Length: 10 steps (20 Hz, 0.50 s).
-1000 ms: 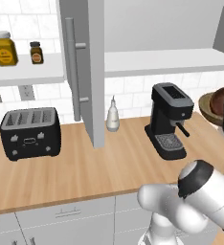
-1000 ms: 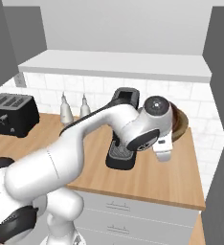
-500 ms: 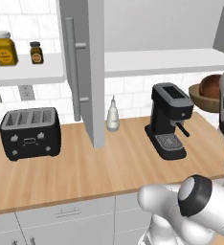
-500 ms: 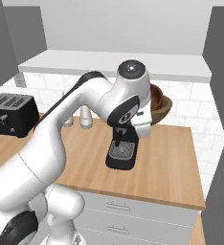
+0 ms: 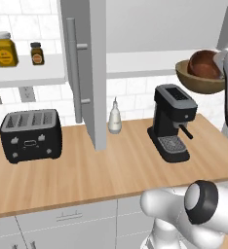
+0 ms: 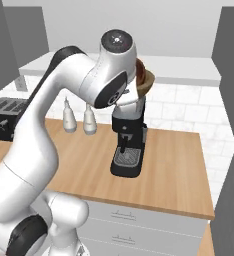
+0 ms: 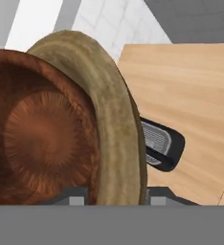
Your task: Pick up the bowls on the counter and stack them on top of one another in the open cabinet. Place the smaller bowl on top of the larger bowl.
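The larger bowl (image 5: 199, 83) of tan wood hangs in the air above the coffee machine, level with the white shelf. The smaller bowl (image 5: 203, 64), dark reddish-brown, sits inside it. My gripper (image 7: 116, 196) is shut on the thick rim of the larger bowl (image 7: 116, 119), one finger inside and one outside, with the smaller bowl (image 7: 42, 139) to the left of the rim. From the right base view a tan edge of the larger bowl (image 6: 147, 82) shows behind my arm. The cabinet door (image 5: 94, 73) stands open to the left. The counter (image 5: 86, 175) lies below.
A black coffee machine (image 5: 172, 121) stands under the bowls. A black toaster (image 5: 30, 133) sits at the left and a white bottle (image 5: 115, 116) by the door. Two jars (image 5: 5, 48) stand on the left shelf. A grey wall (image 6: 231, 125) closes the right end.
My arm has carried both bowls upward and to the left, from beside the coffee machine to above it, near shelf height. The grip on the rim has held.
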Tool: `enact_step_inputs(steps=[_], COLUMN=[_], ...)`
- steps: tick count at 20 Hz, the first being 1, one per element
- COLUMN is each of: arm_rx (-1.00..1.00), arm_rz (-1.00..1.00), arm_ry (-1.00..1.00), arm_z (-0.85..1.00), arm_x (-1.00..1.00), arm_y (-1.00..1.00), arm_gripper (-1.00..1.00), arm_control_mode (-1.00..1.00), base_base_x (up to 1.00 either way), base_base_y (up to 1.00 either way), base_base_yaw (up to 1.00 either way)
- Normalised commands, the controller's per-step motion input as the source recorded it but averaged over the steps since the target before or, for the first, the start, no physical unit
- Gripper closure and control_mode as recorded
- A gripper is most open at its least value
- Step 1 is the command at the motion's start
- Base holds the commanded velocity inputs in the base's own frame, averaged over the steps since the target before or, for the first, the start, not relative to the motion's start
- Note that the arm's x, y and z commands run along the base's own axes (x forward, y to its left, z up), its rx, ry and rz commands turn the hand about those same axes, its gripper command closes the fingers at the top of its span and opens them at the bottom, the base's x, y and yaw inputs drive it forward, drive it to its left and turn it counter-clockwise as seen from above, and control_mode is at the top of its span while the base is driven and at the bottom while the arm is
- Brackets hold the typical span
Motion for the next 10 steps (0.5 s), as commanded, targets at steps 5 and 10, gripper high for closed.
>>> enact_step_inputs(steps=[5,10], arm_rx=[0.0,0.01], arm_rz=[0.05,0.11], arm_ry=[-0.18,-0.09], arm_z=[0.29,0.17], arm_x=[0.33,0.52], arm_y=[0.82,0.43], arm_gripper=[1.0,1.0], arm_control_mode=[-1.0,-1.0], base_base_x=[0.0,0.0], base_base_y=[0.0,0.0], base_base_yaw=[0.0,0.0])
